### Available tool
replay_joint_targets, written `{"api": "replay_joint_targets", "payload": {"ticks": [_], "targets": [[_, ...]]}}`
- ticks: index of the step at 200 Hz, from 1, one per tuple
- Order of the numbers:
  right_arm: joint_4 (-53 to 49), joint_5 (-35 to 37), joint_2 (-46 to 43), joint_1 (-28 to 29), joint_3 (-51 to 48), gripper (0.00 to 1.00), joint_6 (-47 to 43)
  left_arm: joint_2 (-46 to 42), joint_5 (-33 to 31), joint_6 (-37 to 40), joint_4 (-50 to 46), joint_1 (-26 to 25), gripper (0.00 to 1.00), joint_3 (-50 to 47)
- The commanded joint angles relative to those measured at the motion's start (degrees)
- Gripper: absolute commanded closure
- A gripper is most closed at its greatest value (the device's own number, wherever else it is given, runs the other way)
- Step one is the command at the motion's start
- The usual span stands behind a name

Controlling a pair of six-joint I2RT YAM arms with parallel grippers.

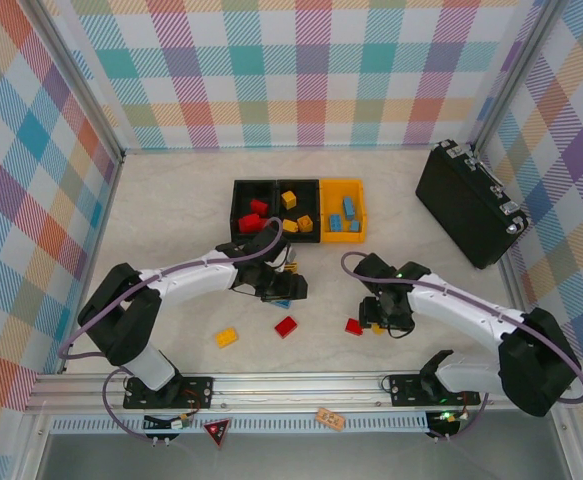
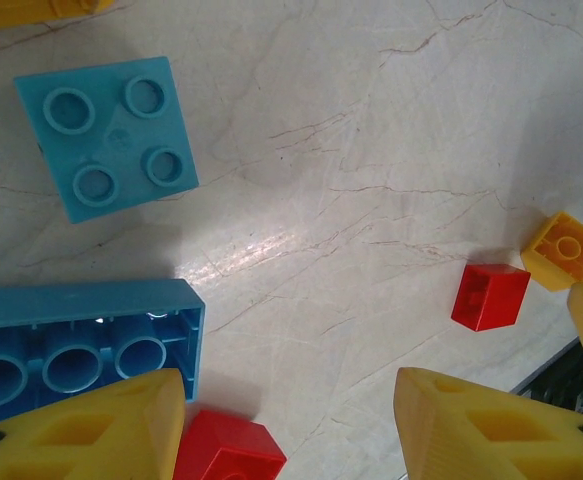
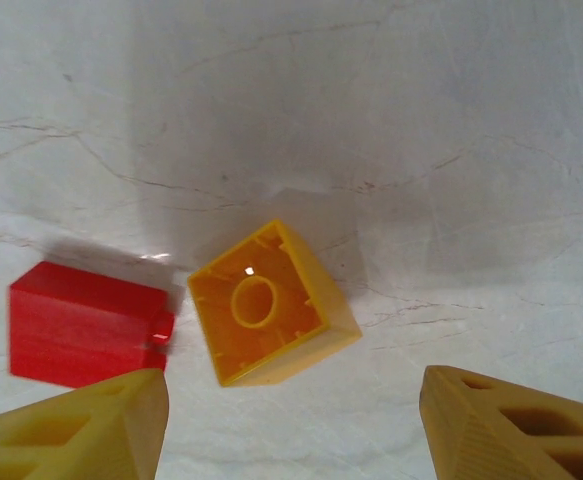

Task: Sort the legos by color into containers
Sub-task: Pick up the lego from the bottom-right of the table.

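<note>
A pale, marble-veined table top [image 1: 171, 200] carries everything. At its two o'clock lies a large black hard case [image 1: 468, 203], boxy and smooth, with metal latches. Two white arms with black joints reach in from six o'clock. At twelve o'clock stand three small rectangular plastic bins joined in a row. The left black bin [image 1: 236, 205] holds about three red studded bricks, the middle black bin [image 1: 298, 184] three yellow ones, and the yellow-orange bin [image 1: 363, 205] about three blue ones. The left gripper [image 2: 289, 385] hangs low over the table, its ribbed yellow wedge fingers spread and holding nothing. Six loose bricks lie around it in its wrist view. A square sky-blue brick [image 2: 106, 135] with four round studs is at ten o'clock, and a long blue brick [image 2: 71, 350], hollow side up, is at eight. A glossy red brick [image 2: 226, 450] is at six. A small red cube [image 2: 489, 296] and a hollow yellow-orange brick [image 2: 566, 248] sit near each other at three. The right gripper [image 3: 291, 390] is likewise spread and empty. Just ahead of its fingers lies a tilted yellow-orange hollow brick [image 3: 266, 305], its single round tube facing up. A smooth red block [image 3: 81, 325] sits just beside that brick at nine o'clock.
</note>
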Motion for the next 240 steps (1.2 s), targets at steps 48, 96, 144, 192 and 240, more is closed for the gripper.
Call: {"api": "replay_joint_targets", "payload": {"ticks": [48,96,144,192,240], "targets": [[4.1,3.0,4.1,-1.3,-1.8,0.38,3.2,0.9,1.6,-0.2,1.6,-0.6,0.43,0.4],[7.9,2.2,7.0,-2.7,-1.5,0.49,1.5,0.6,1.5,-0.6,2.0,-0.6,0.43,-0.2],[7.4,1.8,6.0,-2.8,0.0,0.74,0.7,-0.2,1.0,-0.9,2.4,-0.6,0.43,-0.6],[7.0,1.2,4.2,-2.8,7.3,0.76,-1.8,-3.2,-1.6,-2.8,4.3,-0.3,0.43,-1.7],[11.2,-0.6,13.0,-2.8,19.9,0.75,-7.9,-8.9,-6.0,-5.0,4.5,3.3,0.43,-4.7]]}}
